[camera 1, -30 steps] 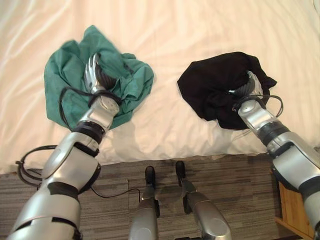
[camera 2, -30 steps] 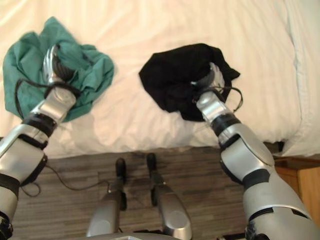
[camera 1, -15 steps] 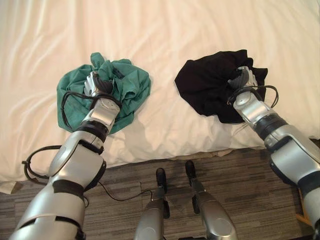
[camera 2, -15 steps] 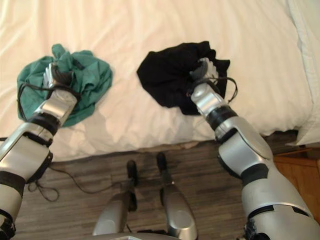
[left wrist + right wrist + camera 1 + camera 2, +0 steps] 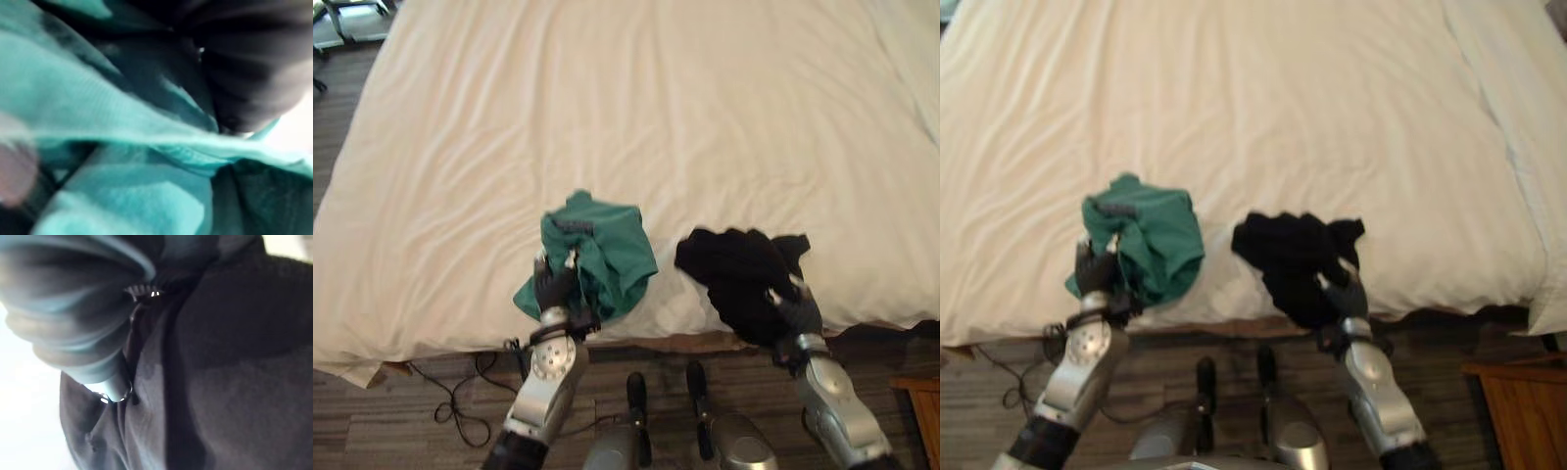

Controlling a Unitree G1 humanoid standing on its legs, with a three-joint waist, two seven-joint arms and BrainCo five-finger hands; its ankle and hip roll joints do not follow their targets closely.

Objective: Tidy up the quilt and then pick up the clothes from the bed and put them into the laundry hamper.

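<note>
Left hand (image 5: 555, 290) fingers curled into green garment (image 5: 607, 253), bunched at near edge of bed (image 5: 636, 108). Right hand (image 5: 793, 311) fingers clenched in black garment (image 5: 734, 274), just beside the green one. Both bundles gripped, hanging partly over quilt (image 5: 1332, 117) edge.

- The left and right eye views look down from the robot's head at the near edge of the bed (image 5: 636, 117), from well back
- Both share the same stretch: the green garment (image 5: 602, 257), the black garment (image 5: 1298, 257) and the floor (image 5: 401, 416) below
- The left wrist view sits pressed against green cloth
- The right wrist view sits equally close on black cloth
</note>
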